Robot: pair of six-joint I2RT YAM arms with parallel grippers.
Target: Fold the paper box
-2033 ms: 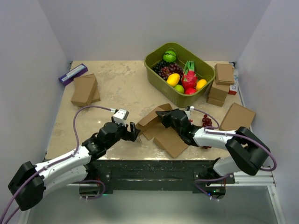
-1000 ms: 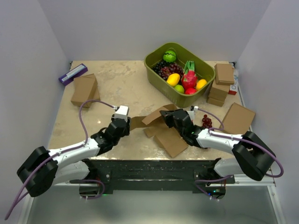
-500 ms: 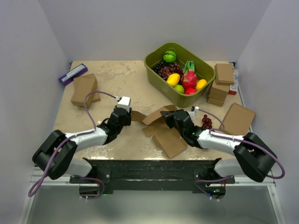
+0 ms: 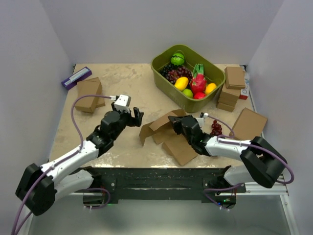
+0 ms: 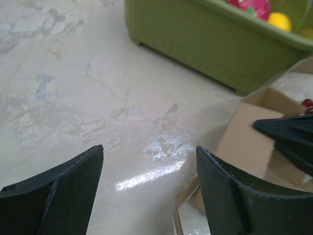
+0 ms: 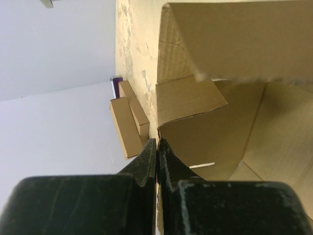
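1. The paper box (image 4: 178, 147) lay half-folded at the near middle of the table (image 4: 122, 83), long axis running far-left to near-right.
2. My left gripper (image 4: 133, 115) stood wide apart, empty, just left of it.
3. My right gripper (image 4: 172, 120) was closed at its raised far side; whether it pinched cardboard, I couldn't tell.

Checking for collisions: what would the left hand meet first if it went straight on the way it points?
Probably the bare table, short of the bin; the paper box lies right of that line.
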